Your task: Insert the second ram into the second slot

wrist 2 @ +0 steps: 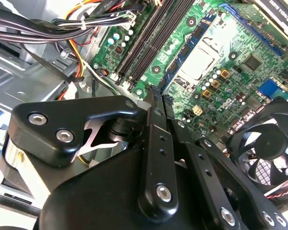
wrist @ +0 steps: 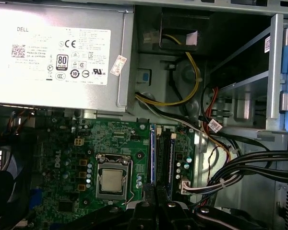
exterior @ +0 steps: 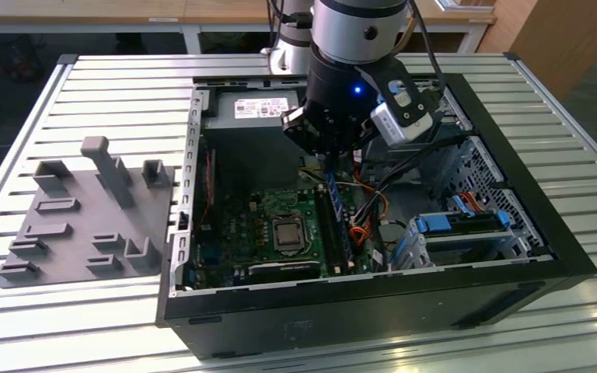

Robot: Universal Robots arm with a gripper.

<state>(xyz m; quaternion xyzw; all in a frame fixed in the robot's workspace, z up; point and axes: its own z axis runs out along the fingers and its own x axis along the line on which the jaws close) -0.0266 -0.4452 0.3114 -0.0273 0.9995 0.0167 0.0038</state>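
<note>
My gripper (exterior: 328, 161) hangs inside the open computer case (exterior: 547, 225), just over the end of the memory slots (wrist 2: 149, 43) on the green motherboard (wrist: 67, 143). Its black fingers (wrist 2: 156, 120) are closed on the end of a blue ram stick. In the first wrist view the thin blue ram stick (wrist: 152, 153) is held on edge above the board beside the processor (wrist: 110, 181), in line with the gripper (wrist: 156, 191). Dark memory slots are a little further over. The stick (exterior: 336, 208) also shows below the gripper in the exterior view.
A silver power supply (wrist: 57, 52) fills the case's far end. Bundled black cables (wrist: 249, 163) and orange wires (exterior: 359, 233) run beside the slots. Blue drive-bay tabs (exterior: 465, 221) sit on the exterior view's right, a fan (wrist 2: 266, 153) near the board. A grey fixture (exterior: 81, 217) lies outside.
</note>
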